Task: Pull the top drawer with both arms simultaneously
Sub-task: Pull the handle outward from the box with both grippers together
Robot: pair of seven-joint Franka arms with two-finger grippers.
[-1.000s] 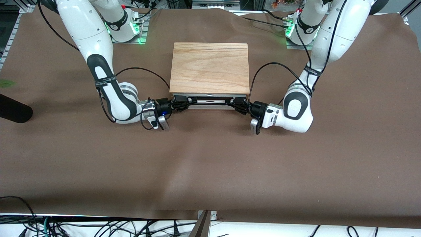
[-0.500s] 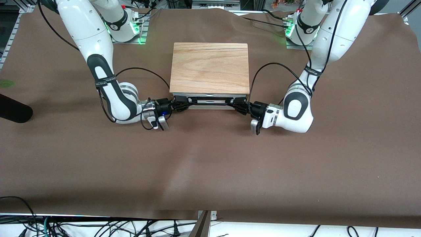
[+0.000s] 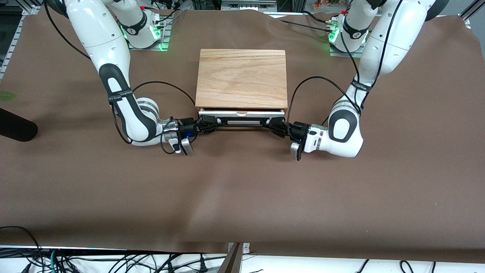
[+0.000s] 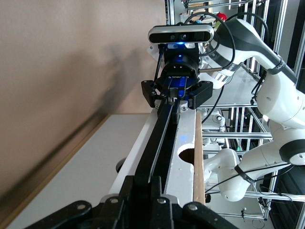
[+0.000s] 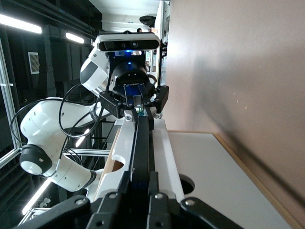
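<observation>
- No text, brand, number or sign could be read in any of the three views.
- Pale printing ran along the black strap [image 3: 120, 95] round the right arm's forearm, at the left of the front view, but its letters could not be made out.
- The like strap [image 3: 362, 86] on the left arm's forearm, at the right, was just as unreadable.

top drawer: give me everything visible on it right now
The top drawer sits just under the light-wood box top, pulled out a little toward the front camera so a thin strip of its white front panel shows. A long thin black bar handle runs across the front. The right gripper is shut on one end of the bar, the left gripper on the other. The wrist views show round holes in the white panel.
</observation>
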